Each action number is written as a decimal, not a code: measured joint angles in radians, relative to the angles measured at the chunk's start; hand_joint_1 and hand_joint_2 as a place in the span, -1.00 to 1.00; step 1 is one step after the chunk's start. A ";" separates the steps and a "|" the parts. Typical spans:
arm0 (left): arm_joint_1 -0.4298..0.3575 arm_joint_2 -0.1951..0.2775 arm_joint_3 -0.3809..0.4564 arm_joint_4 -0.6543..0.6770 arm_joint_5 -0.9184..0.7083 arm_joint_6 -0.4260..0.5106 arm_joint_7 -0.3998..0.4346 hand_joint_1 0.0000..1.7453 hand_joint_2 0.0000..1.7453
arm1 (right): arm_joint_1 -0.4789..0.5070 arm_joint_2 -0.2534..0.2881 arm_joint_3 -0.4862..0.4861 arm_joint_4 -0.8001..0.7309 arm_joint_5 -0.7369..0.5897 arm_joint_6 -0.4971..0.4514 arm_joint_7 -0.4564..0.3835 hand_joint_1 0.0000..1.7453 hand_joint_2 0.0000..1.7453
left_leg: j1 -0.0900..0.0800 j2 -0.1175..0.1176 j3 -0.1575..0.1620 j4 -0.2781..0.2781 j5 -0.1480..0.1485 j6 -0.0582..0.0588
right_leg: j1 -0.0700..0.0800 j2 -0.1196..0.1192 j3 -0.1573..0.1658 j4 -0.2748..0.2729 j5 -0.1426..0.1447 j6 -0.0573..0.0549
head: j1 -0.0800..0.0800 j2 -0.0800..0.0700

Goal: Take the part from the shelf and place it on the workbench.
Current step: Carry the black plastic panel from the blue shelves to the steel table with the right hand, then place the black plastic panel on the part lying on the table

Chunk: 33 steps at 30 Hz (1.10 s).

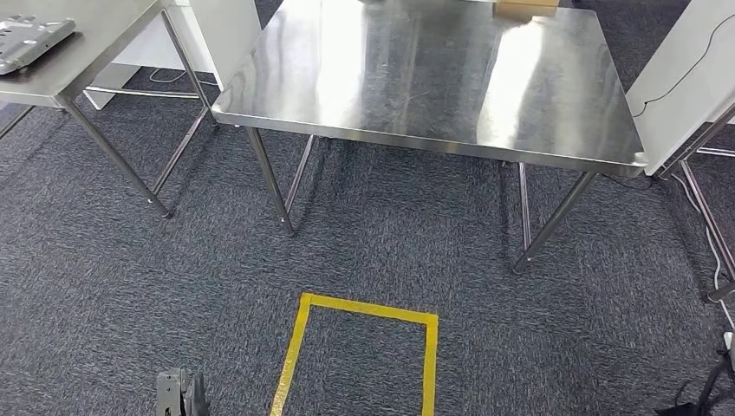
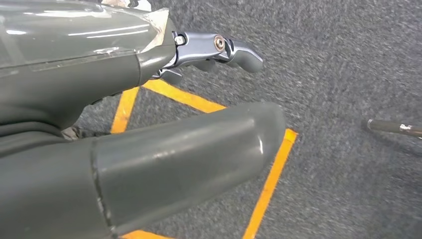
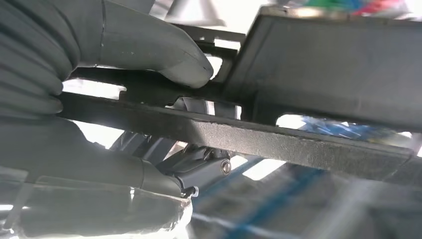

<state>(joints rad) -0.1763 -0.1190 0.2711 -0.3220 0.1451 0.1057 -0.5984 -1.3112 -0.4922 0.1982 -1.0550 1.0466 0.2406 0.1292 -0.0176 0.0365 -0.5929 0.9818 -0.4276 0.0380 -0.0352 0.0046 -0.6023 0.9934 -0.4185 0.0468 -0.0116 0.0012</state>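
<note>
Nearest the camera in the right wrist view, the right hand (image 3: 119, 124) grips the part (image 3: 308, 94), a flat dark piece with cut-out openings; the thick grey thumb (image 3: 164, 50) presses on its upper face while darker fingers (image 3: 199, 167) support it from beneath, so the part is held in that hand and fills the frame's right side.

In the left wrist view the left hand (image 2: 149, 124) hangs over the grey carpet (image 2: 348, 59) with nothing in it, its thumb (image 2: 189, 159) and a dark finger (image 2: 224, 50) well apart. Under it run lines of yellow floor tape (image 2: 271, 184).

In the head view the tape (image 1: 364, 308) forms a rectangle at the lower centre of the frame, and a small piece of the left hand (image 1: 178, 394) shows at the lower left edge. Beyond the tape, in the upper middle, stands the steel workbench (image 1: 416, 78) on thin legs, its top shiny. At the upper left sits a second steel table (image 1: 78, 61) carrying a grey flat tray-like part (image 1: 26, 39). A white panel (image 1: 685, 78) with a thin black cable leans in at the upper right, and a tan box (image 1: 524, 7) edge shows at the workbench's far rim.
</note>
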 joint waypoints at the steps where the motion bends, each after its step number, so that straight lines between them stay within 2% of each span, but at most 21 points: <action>1: -0.006 -0.003 0.002 0.000 -0.001 0.000 0.002 -1.00 -1.00 | -0.086 0.045 0.066 0.039 0.005 0.003 0.021 1.00 1.00 | 0.002 0.000 0.000 0.000 0.001 -0.001 | 0.001 0.000 -0.001 0.000 0.001 -0.001 | 0.000 0.000; 3: -0.018 -0.010 0.004 0.001 -0.002 0.000 0.008 -1.00 -1.00 | -0.215 0.142 0.173 0.105 -0.003 0.002 0.047 1.00 1.00 | 0.006 -0.002 0.001 0.001 0.003 -0.004 | 0.005 -0.002 -0.002 0.000 0.001 -0.001 | -0.001 0.000; 5: -0.029 -0.017 0.006 0.001 -0.002 0.001 0.012 -1.00 -1.00 | -0.295 0.227 0.249 0.148 -0.029 -0.012 0.050 1.00 1.00 | 0.009 -0.006 0.001 0.001 0.005 -0.006 | 0.008 -0.006 -0.002 0.000 0.001 -0.001 | -0.001 0.000; 7: -0.037 -0.023 0.007 0.001 0.002 0.001 0.013 -1.00 -1.00 | -0.330 0.286 0.306 0.165 -0.074 -0.054 0.030 1.00 1.00 | 0.012 -0.008 0.001 0.001 0.005 -0.006 | 0.011 -0.009 -0.001 0.000 0.000 -0.001 | -0.001 0.000; 9: -0.041 -0.028 0.008 0.001 0.009 0.004 0.012 -1.00 -1.00 | -0.326 0.324 0.346 0.164 -0.147 -0.121 -0.004 1.00 1.00 | 0.012 -0.008 0.001 0.001 0.004 -0.007 | 0.012 -0.009 0.000 0.000 0.000 -0.002 | -0.001 0.000; 12: -0.045 -0.033 0.009 0.001 0.012 0.011 0.005 -1.00 -1.00 | -0.246 0.346 0.383 0.144 -0.229 -0.245 -0.061 1.00 1.00 | 0.013 -0.007 0.003 0.002 0.002 -0.010 | 0.013 -0.009 0.005 -0.001 0.000 -0.002 | -0.001 0.000; 16: -0.046 -0.035 0.010 0.001 0.012 0.013 -0.002 -1.00 -1.00 | -0.050 0.352 0.411 0.133 -0.209 -0.399 -0.105 1.00 1.00 | 0.014 -0.008 0.004 0.006 0.001 -0.010 | 0.013 -0.009 0.009 -0.002 0.000 -0.003 | 0.000 0.000; 19: -0.044 -0.034 0.010 0.001 0.018 0.015 -0.002 -1.00 -1.00 | 0.073 0.363 0.418 0.138 -0.178 -0.432 -0.109 1.00 1.00 | 0.013 -0.008 0.002 0.008 0.002 -0.009 | 0.012 -0.009 0.008 -0.002 0.003 -0.005 | 0.000 0.000; 22: -0.043 -0.033 0.010 0.001 0.021 0.017 -0.001 -1.00 -1.00 | 0.146 0.376 0.421 0.147 -0.160 -0.439 -0.105 1.00 1.00 | 0.012 -0.008 0.000 0.011 0.001 -0.008 | 0.010 -0.009 0.008 -0.004 0.005 -0.005 | -0.001 0.000; 24: -0.043 -0.032 0.010 0.001 0.023 0.015 0.001 -1.00 -1.00 | 0.169 0.383 0.418 0.152 -0.155 -0.444 -0.104 1.00 1.00 | 0.010 -0.009 -0.003 0.013 -0.002 0.000 | 0.007 -0.009 0.008 -0.010 0.008 -0.001 | -0.002 0.000; 26: -0.042 -0.031 0.010 0.001 0.026 0.012 0.002 -1.00 -1.00 | 0.180 0.390 0.409 0.157 -0.145 -0.450 -0.108 1.00 1.00 | 0.015 -0.007 0.009 -0.008 0.005 0.012 | 0.012 -0.009 0.007 -0.015 0.008 0.003 | -0.003 0.000; 28: -0.043 -0.032 0.010 0.001 0.029 0.011 0.002 -1.00 -1.00 | 0.186 0.393 0.398 0.162 -0.131 -0.456 -0.115 1.00 1.00 | 0.025 -0.003 0.029 -0.036 0.017 0.018 | 0.016 -0.007 -0.021 0.038 -0.015 0.001 | 0.000 0.000; 30: -0.043 -0.034 0.010 0.001 0.031 0.011 0.004 -1.00 -1.00 | 0.193 0.393 0.393 0.169 -0.119 -0.463 -0.122 1.00 1.00 | 0.032 -0.001 0.037 -0.044 0.019 0.019 | 0.011 -0.005 -0.090 0.167 -0.058 0.000 | 0.004 0.000; 31: -0.043 -0.035 0.010 0.002 0.032 0.011 0.004 -1.00 -1.00 | 0.201 0.392 0.391 0.172 -0.115 -0.464 -0.124 1.00 1.00 | 0.034 -0.001 0.038 -0.044 0.017 0.016 | 0.008 -0.004 -0.126 0.226 -0.073 0.003 | 0.004 0.000; 32: -0.042 -0.036 0.010 0.002 0.032 0.011 0.005 -1.00 -1.00 | 0.211 0.392 0.387 0.176 -0.111 -0.465 -0.126 1.00 1.00 | 0.037 -0.002 0.039 -0.042 0.013 0.012 | 0.005 -0.005 -0.149 0.256 -0.074 0.009 | 0.004 0.000; 33: -0.042 -0.036 0.010 0.002 0.033 0.011 0.005 -1.00 -1.00 | 0.220 0.392 0.383 0.180 -0.108 -0.466 -0.127 1.00 1.00 | 0.041 -0.004 0.041 -0.038 0.008 0.006 | 0.000 -0.005 -0.153 0.247 -0.060 0.020 | 0.005 0.000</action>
<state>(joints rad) -0.2179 -0.1555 0.2815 -0.3195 0.1778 0.1170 -0.5930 -1.0914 -0.1002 0.5808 -0.8746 0.9382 -0.2252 0.0026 0.0236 0.0327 -0.5519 0.9436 -0.4196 0.0439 -0.0351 -0.0003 -0.7551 1.2405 -0.4783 0.0666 -0.0068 0.0011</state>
